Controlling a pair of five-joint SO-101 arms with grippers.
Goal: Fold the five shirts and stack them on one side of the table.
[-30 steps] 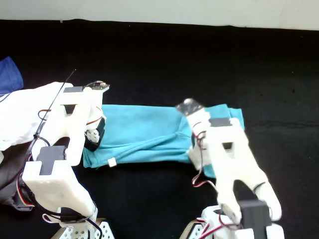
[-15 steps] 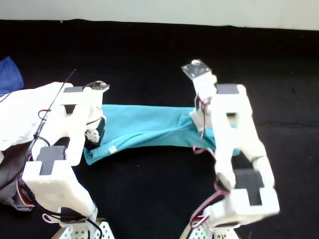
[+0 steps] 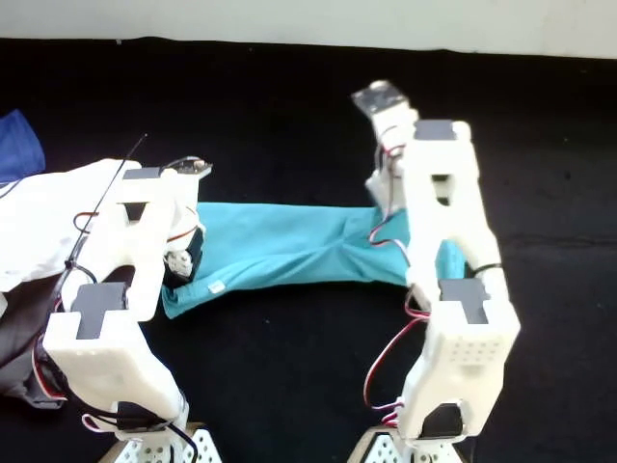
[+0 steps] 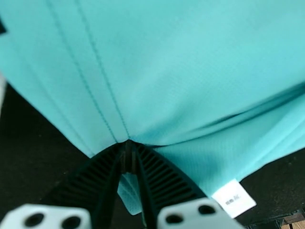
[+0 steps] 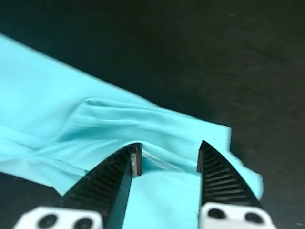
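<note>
A teal shirt [image 3: 289, 251] lies stretched in a long band across the black table [image 3: 289, 106]. My left gripper [image 3: 183, 265] sits at its left end and is shut on a pinch of the teal shirt [image 4: 181, 81], seen up close at the left gripper [image 4: 128, 155]; a white tag [image 4: 233, 199] sticks out of the hem nearby. My right gripper [image 3: 383, 212] hovers over the band's right part. In the right wrist view the right gripper [image 5: 169, 157] is open, fingers apart just above a fold of the teal shirt [image 5: 109, 124].
A white shirt [image 3: 39, 222] is heaped at the left edge, with a blue garment [image 3: 19, 145] behind it and a dark one [image 3: 19, 338] in front. Bare black table stretches behind the shirt and to its right.
The right arm swung up from the table's front and stretched toward the back over the shirt's right end. The shirt went from a wider fold to a narrower band. The left arm stayed still.
</note>
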